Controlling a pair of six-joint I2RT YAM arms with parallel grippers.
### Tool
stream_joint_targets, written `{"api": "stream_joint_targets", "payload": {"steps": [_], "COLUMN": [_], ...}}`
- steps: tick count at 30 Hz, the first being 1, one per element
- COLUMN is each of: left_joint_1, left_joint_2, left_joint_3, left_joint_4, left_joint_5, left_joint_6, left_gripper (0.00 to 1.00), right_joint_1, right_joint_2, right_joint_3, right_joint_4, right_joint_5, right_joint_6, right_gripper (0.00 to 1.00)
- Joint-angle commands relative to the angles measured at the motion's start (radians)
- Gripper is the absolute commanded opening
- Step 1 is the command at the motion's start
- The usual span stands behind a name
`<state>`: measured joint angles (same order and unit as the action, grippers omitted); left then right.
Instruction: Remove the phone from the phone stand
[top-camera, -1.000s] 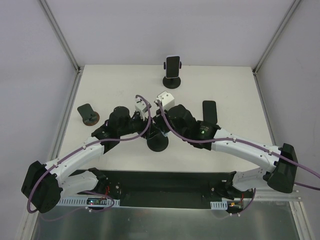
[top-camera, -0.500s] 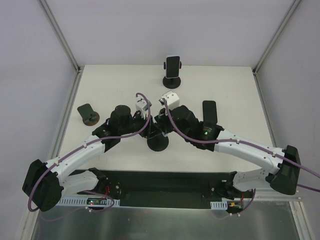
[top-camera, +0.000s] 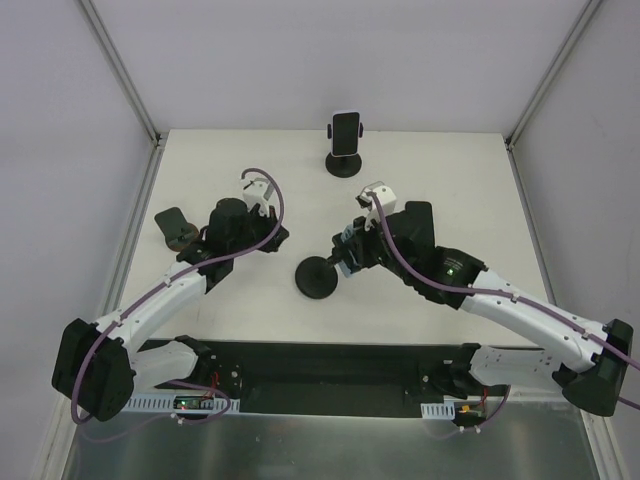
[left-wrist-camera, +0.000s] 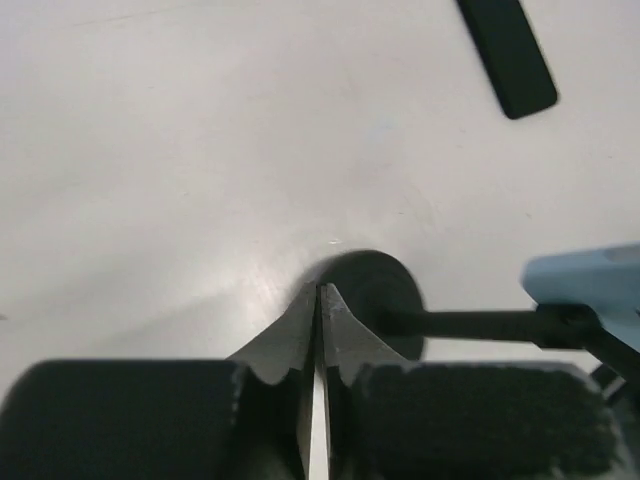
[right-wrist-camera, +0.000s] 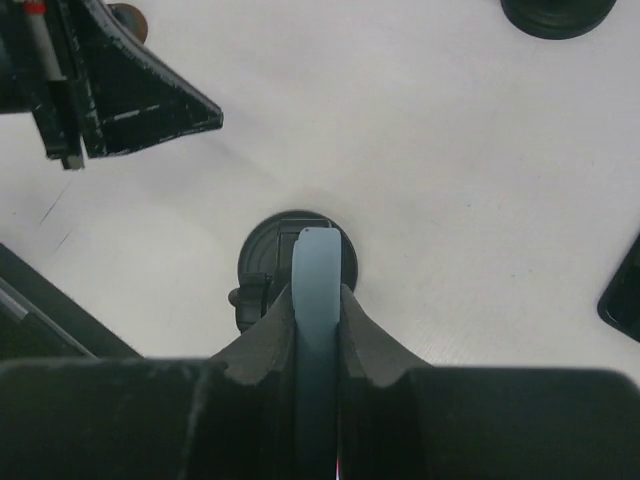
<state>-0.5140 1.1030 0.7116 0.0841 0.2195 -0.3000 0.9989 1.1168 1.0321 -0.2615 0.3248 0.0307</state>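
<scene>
A pale blue phone stands edge-on between my right gripper's fingers, which are shut on it, right above the black round stand base. In the left wrist view the stand's arm runs from the base to a cradle touching the phone's underside. From above, the right gripper sits just right of the stand. My left gripper is shut and empty, up and left of the stand; its tips show in front of the base.
A second stand holding a dark phone stands at the table's back. A black phone lies flat beside the right arm. An empty stand sits at the left. The table's front edge is near the arm bases.
The two grippers were close together over the stand. The left one has drawn back to the left, and the right one has moved right with the phone, uncovering the base.
</scene>
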Motion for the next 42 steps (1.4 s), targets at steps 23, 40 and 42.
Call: {"api": "stream_joint_targets", "payload": {"steps": [23, 40, 42], "left_joint_1": [-0.092, -0.207, -0.208], "left_joint_2": [-0.129, -0.002, 0.006], "left_joint_3": [0.011, 0.032, 0.032], "left_joint_4": [0.071, 0.025, 0.038], "left_joint_5": [0.423, 0.054, 0.063], "left_joint_6": [0.375, 0.366, 0.345], "left_gripper": [0.80, 0.66, 0.65], "right_joint_1": [0.027, 0.057, 0.058], "right_joint_2": [0.218, 0.232, 0.227], "right_joint_3": [0.207, 0.206, 0.201], "right_joint_4": [0.016, 0.025, 0.034], "right_joint_5": [-0.035, -0.018, -0.018], "right_joint_6": [-0.143, -0.144, -0.140], "right_gripper": [0.01, 0.01, 0.01]}}
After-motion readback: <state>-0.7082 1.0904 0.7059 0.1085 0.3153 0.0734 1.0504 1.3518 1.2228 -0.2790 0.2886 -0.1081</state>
